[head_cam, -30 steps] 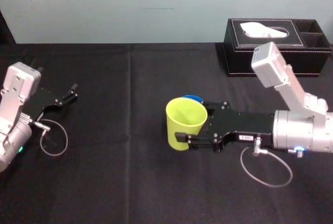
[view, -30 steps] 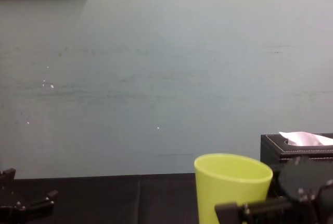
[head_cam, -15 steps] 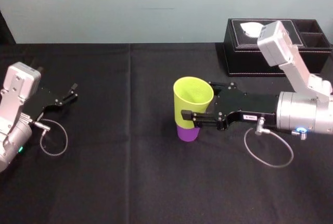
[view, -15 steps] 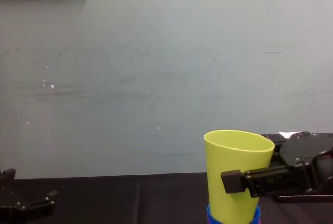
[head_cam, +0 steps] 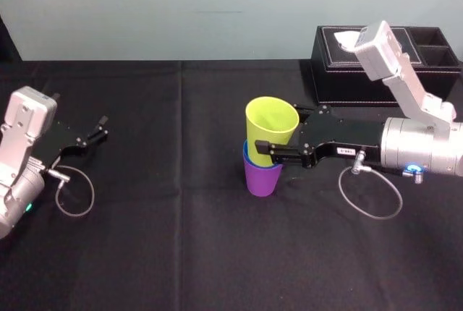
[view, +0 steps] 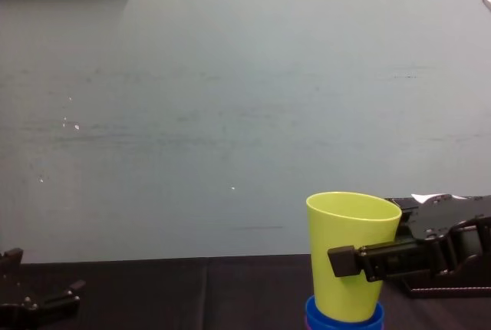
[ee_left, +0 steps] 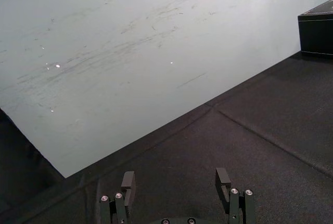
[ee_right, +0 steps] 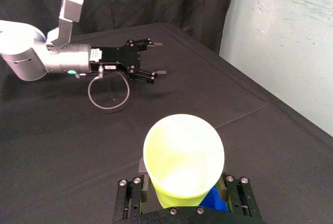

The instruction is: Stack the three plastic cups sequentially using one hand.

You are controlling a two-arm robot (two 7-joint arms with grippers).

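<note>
I judge this to be the last step of the stack. My right hand [head_cam: 281, 137] is closed on the round yellow-green plastic cup [head_cam: 271, 130], one finger on each side of its wall well below the rim. From the chest view, the cup's base sits inside the rim of the round bright blue plastic cup [view: 344, 320]. The blue one is nested in the round purple plastic cup [head_cam: 262, 179], which stands on the black cloth surface [head_cam: 181, 246] near its middle. Most of the yellow-green cup's wall stands above the blue rim and it seems to lean a little, so I don't think it is fully seated.

As I see it, the next move is to square the cup over the other two and press it straight down until it beds. Then I would spread the fingers and draw back towards the black tissue box [head_cam: 383, 65] without tugging the stack.

My left hand [ee_left: 176, 182] rests well apart at the left of the surface, fingers spread wide and holding nothing.

By my count there are three cups, one of each colour, all in one stack. There are also two hands and one tissue box.
</note>
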